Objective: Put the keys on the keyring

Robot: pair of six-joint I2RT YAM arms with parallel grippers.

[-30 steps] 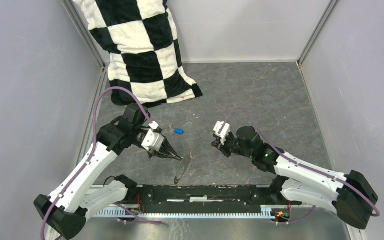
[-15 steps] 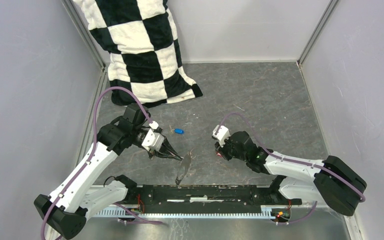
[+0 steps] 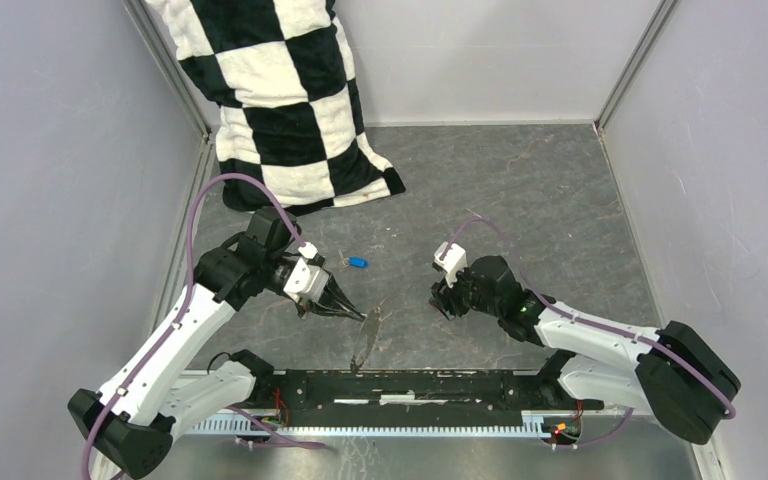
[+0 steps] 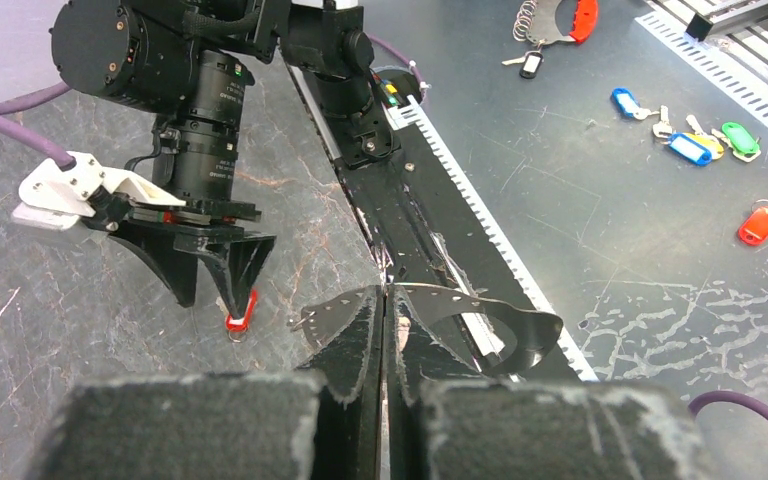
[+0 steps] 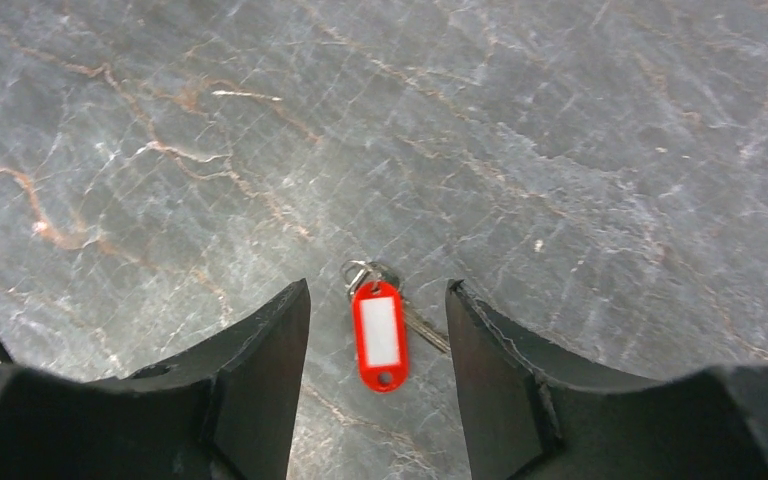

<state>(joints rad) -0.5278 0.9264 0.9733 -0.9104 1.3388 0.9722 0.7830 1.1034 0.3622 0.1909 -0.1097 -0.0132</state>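
Left tool [image 3: 358, 316] is clenched on the keyring [image 3: 368, 338], the hoop trailing toward 6 o'clock. The blue key [image 3: 358, 263] lies on the counter [image 3: 520, 200] at its 12. Right tool [image 5: 376, 290] is released, straddling the red key [image 5: 378, 333]: long axis 12-to-6, metal end at 12, white label.

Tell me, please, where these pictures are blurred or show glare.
Left wrist view: the left gripper is blurred at its grey base, the red key sharp; glare streaks the metal surface at right. Right wrist view: the dark fingers look slightly soft, the key crisp. Top external view: even light, only soft shadows.
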